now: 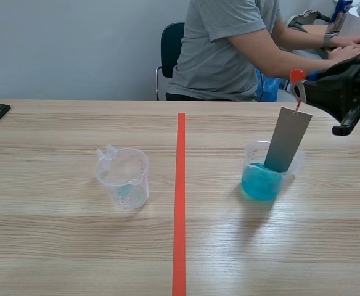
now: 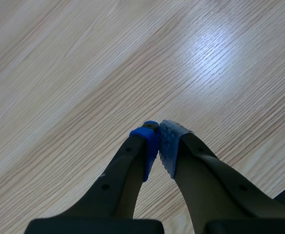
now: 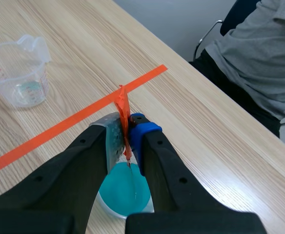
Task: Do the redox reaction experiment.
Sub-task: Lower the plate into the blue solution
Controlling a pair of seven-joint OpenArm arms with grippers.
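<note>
Grip first: my right gripper [image 3: 128,124] pinches the red tab [image 3: 123,109], so the grey metal strip [image 1: 288,139] hangs tip-down into the beaker [image 1: 253,154] of blue solution [image 3: 125,195], keeping my pads dry. My left gripper [image 2: 158,136], pressed together on nothing, waits over bare table [image 2: 84,73].

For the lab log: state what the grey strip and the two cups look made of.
Grey strip: probably sheet metal, matte; flat, thin, evenly grey, holds straight. Cup of blue liquid and other cup: likely clear plastic, slightly frosted; see-through walls, moulded spout, printed scale.
</note>
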